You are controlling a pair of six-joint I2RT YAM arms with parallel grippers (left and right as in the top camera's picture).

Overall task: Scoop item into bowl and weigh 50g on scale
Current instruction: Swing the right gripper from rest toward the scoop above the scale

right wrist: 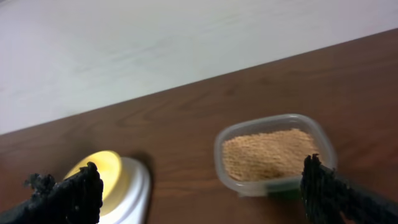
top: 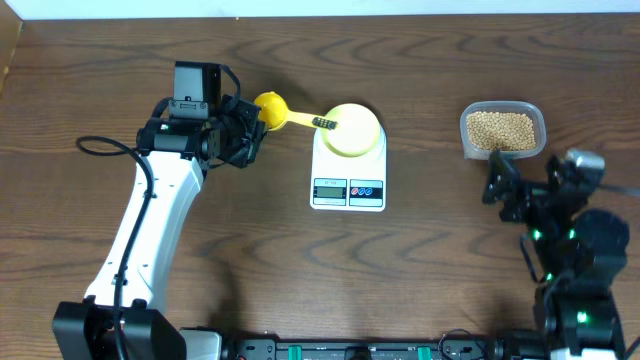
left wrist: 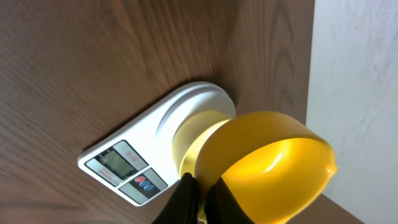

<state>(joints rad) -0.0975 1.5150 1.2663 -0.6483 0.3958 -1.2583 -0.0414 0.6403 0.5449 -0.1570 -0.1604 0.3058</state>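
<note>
You are near the very start of this job, I judge. The worktop (top: pixel 400 270) carries all that you need, approx. in one row. The scale (top: pixel 348 192) sits in the middle; its display is too small to read, so I cannot tell you if it is on or zeroed. The clear tub (top: pixel 541 140) stands well apart at the right side, and it looks full. The bowl (top: pixel 352 130) is already set on the scale's platform, so this prep step is done, but the bowl looks empty in the overhead and left wrist views. The yellow scoop (top: pixel 270 108) is just left of the scale, its handle end reaching over the bowl's rim, and its cup is empty too. Your left claw (left wrist: pixel 198 194) is clenched, and it seems to pinch the wall of the scoop's cup, not the handle; the contact itself is at the picture's edge, so take this w/ care. Your right claw (right wrist: pixel 199 190) is fully released, grasps nothing, and hangs just before the tub. The beans (top: pixel 502 128) are all in the tub, none in scoop or bowl. So what is left is nearly everything: bring scoop to tub, fill it, tip into bowl, then repeat and check the reading till 50 g.
</note>
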